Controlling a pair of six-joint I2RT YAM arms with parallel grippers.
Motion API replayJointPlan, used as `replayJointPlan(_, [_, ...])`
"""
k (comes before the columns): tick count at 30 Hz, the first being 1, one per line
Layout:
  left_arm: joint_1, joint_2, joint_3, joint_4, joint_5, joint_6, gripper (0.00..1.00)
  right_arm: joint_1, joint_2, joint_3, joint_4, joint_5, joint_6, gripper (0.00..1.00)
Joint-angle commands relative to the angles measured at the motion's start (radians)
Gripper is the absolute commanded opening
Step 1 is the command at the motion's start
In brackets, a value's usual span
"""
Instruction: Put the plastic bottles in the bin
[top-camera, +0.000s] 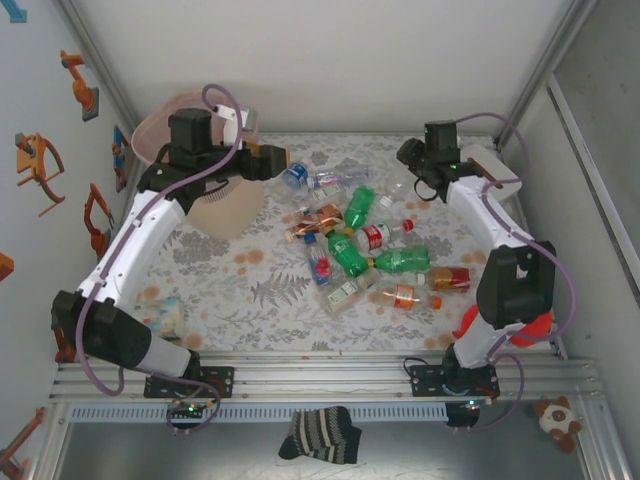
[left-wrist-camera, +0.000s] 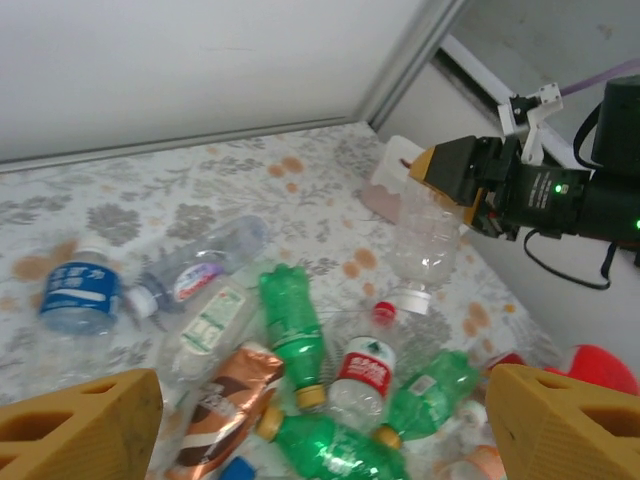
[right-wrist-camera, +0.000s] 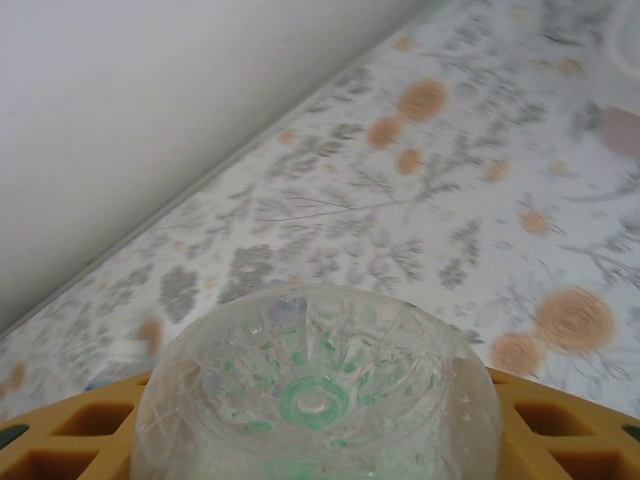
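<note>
Several crushed plastic bottles (top-camera: 360, 250), clear and green, lie in a pile at the table's middle. They also spread below my left gripper (left-wrist-camera: 320, 435), whose yellow fingers (left-wrist-camera: 80, 425) stand wide apart, open and holding nothing. That left gripper (top-camera: 268, 160) hovers at the pile's back left edge. My right gripper (top-camera: 410, 157) is shut on a clear bottle (left-wrist-camera: 425, 240) that hangs white cap down above the table; its round base (right-wrist-camera: 315, 400) sits between the yellow fingers (right-wrist-camera: 560, 420). The pale pink bin (top-camera: 155, 125) stands at the back left, partly hidden behind my left arm.
A small white box (top-camera: 497, 165) sits at the back right by the right arm. The bin's beige side shows under the left arm. One flat, coloured plastic packet lies alone near the left base. Walls close in the back and both sides.
</note>
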Motion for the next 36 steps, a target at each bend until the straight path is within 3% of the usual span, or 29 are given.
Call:
replayJointPlan(1, [-0.029,0.026,0.005,0.114,0.073,-0.077,0.87,0.016,-0.075,-0.067,0.225,-0.169,-0.134,0.53])
replayJointPlan(4, [-0.062,0.051,-0.01,0.184,0.078,-0.115,0.9,0.041,-0.111,-0.095,0.326,-0.27,-0.136,0.52])
replayJointPlan(9, [-0.11,0.118,0.024,0.198,0.1,-0.135,0.9,0.115,-0.13,-0.07,0.377,-0.334,-0.13,0.52])
replayJointPlan(18, [-0.156,0.173,0.035,0.19,0.153,-0.124,0.87,0.223,-0.145,-0.037,0.405,-0.367,-0.129,0.52])
replayJointPlan(27, [-0.178,0.236,0.104,0.1,0.257,-0.063,0.84,0.274,-0.162,-0.035,0.436,-0.413,-0.129,0.52])
replayJointPlan(36, [-0.193,0.273,0.125,0.09,0.284,-0.058,0.75,0.297,-0.179,-0.034,0.486,-0.437,-0.071,0.52])
